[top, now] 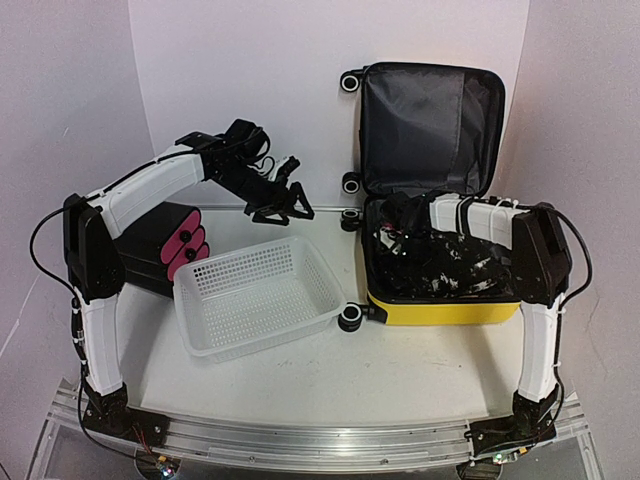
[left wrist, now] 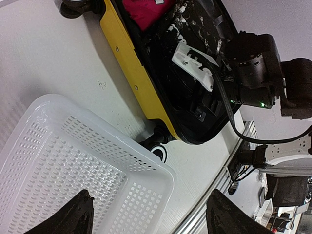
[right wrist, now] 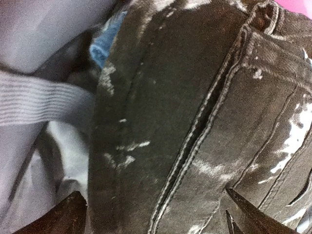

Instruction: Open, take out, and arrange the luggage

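Yellow suitcase [top: 440, 311] lies open on the desk [top: 400, 370], lid raised.
Right claw [right wrist: 156, 219] spreads wide inside the suitcase, over dark jeans [right wrist: 195, 122]. Left claw [top: 283, 200] hangs wide open left of the suitcase, where a white mesh basket [top: 250, 340] also sits.

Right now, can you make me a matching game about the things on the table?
Things:
1 luggage
2 basket
3 black case
4 right end effector

Clues:
A white, full of holes
B pink round ends
C down inside the luggage, over dark clothes
D yellow, lid open

Pairs: 1-D, 2-A, 3-B, 4-C
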`<state>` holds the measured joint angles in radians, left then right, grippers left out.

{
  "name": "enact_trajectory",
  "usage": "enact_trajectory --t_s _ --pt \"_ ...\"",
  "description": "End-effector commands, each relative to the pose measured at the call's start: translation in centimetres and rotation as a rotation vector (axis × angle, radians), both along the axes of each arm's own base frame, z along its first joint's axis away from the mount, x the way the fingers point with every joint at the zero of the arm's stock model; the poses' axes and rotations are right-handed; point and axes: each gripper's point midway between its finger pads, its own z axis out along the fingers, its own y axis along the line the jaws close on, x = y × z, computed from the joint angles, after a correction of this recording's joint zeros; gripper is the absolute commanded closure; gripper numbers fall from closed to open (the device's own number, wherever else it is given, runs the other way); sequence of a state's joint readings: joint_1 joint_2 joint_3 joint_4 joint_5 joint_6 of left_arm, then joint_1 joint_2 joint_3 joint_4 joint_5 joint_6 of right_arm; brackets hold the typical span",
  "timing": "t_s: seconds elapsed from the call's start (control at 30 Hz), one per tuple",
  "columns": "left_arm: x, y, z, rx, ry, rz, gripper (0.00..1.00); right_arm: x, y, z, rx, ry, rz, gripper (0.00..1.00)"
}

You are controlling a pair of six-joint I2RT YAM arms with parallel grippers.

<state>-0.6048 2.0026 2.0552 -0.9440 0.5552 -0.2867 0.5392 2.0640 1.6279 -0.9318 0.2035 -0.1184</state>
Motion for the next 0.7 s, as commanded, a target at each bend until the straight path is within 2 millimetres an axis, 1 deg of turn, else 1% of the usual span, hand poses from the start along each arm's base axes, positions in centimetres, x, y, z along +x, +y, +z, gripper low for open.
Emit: enact_trajectory --t_s 0.0,0.07,0.13,0.23,0.27,0.33,0.37,0.47,0.53,0.67 --pt "0.2 0.3 2.4 -0.036 -0.054 -0.003 0.21 0.6 -0.5 -1.5 -0.046 -0.019 -0.013 0.04" --pt "0.1 0.3 2.4 -0.037 -0.054 -0.005 0.21 0.8 -1.0 -2.0 -0.081 -0.025 -0.020 0.05" --pt "0.1 0.3 2.4 -0.038 -0.054 -0.006 0.21 1.2 -1.8 -2.0 -0.131 -0.049 -0.027 0.07" --pt "0.0 0.3 2.6 -0.038 -0.057 -0.006 0.21 1.7 -2.3 -2.0 -0.165 -0.071 -0.013 0.12" --pt "0.0 0.4 2.6 -0.038 -0.057 -0.006 0.21 1.6 -2.1 -2.2 -0.161 -0.064 -0.003 0.15" --pt "-0.1 0.5 2.6 -0.036 -0.059 -0.006 0.21 1.3 -2.0 -2.6 -0.153 -0.047 0.006 0.30" --pt "-0.1 0.5 2.5 -0.033 -0.058 -0.004 0.21 1.1 -2.0 -2.8 -0.151 -0.040 0.005 0.35" --pt "-0.2 0.6 2.5 -0.031 -0.055 -0.002 0.21 0.8 -2.1 -2.7 -0.140 -0.038 -0.011 0.43" --pt "-0.3 0.6 2.5 -0.031 -0.052 0.001 0.21 0.6 -2.2 -2.7 -0.140 -0.033 -0.011 0.52" --pt "-0.4 0.7 2.5 -0.032 -0.051 0.002 0.21 0.3 -2.0 -2.8 -0.128 -0.024 -0.005 0.65"
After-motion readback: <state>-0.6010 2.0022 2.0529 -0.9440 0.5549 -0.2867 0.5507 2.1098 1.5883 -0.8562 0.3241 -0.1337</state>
